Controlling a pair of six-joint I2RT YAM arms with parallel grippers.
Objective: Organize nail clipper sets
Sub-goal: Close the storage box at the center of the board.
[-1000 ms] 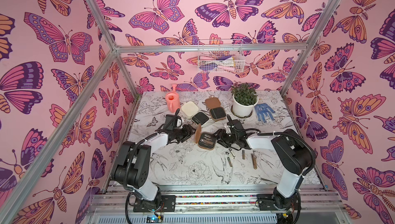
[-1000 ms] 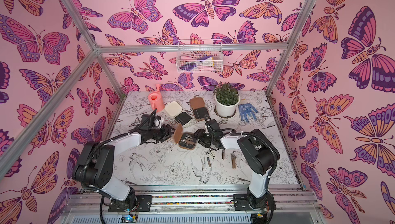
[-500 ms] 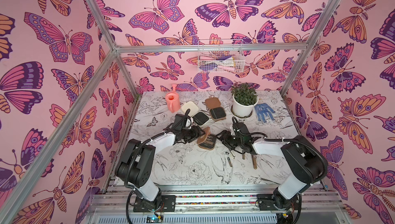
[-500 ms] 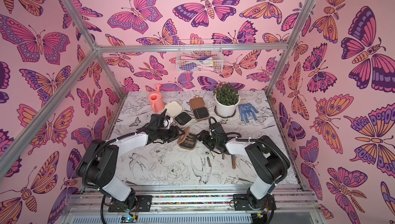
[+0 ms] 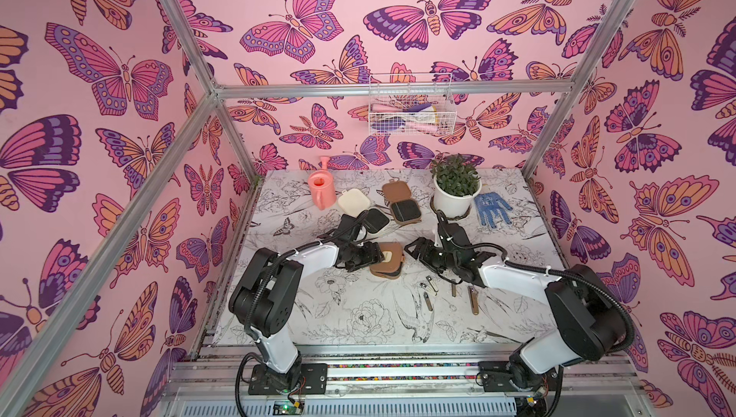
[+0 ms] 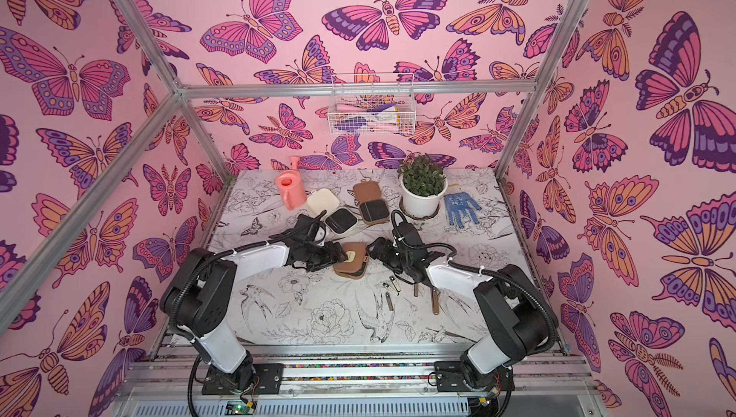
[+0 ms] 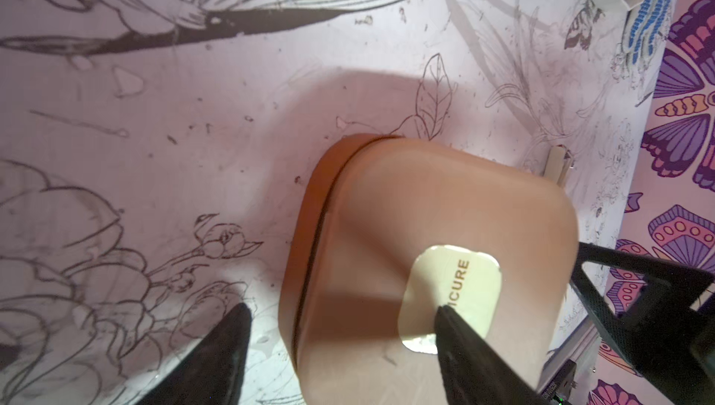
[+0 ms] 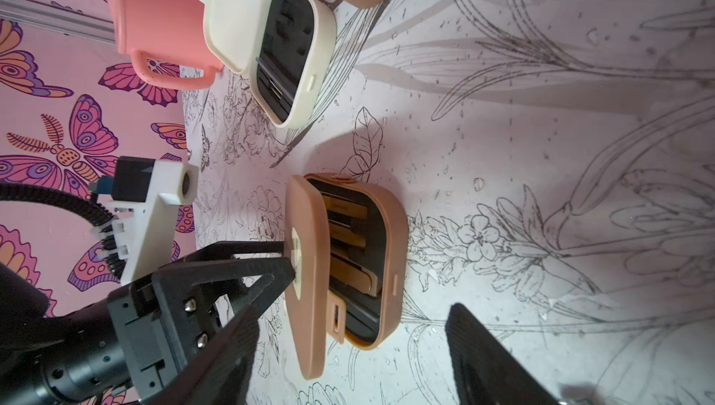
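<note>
In both top views the tan case (image 5: 388, 265) lies mid-table between my 2 grippers. The left gripper (image 5: 376, 255) is over its left edge. The right gripper (image 5: 412, 249) is just beside its right edge, and I cannot tell whether it touches. Behind them the cream case (image 5: 354, 202) and the brown case (image 5: 400, 204) lie open, black linings up, between the can (image 5: 320, 194) and the pot (image 5: 454, 202). The glove (image 5: 492, 208) lies right of the pot. Loose tools (image 5: 432, 283) lie on the table (image 5: 318, 315) near the right arm.

Left wrist view: the left gripper's jaws stand apart and grip nothing. 1 finger (image 7: 464, 341) sits on the cream patch (image 7: 452, 287) of the lid (image 7: 445, 209), while the other is over bare table beside the case. A thin dark seam shows between lid and base.

Right wrist view: the lid is ajar, not flat on the base (image 8: 387, 229), and slim tools sit slotted in the black lining. 1 of the left gripper's fingertips meets the patch from outside. My right gripper's jaws are spread wide and empty, and the tan case shows between them, farther ahead. The cream case is open here too, with 1 tool in its lining, just beside the can.
</note>
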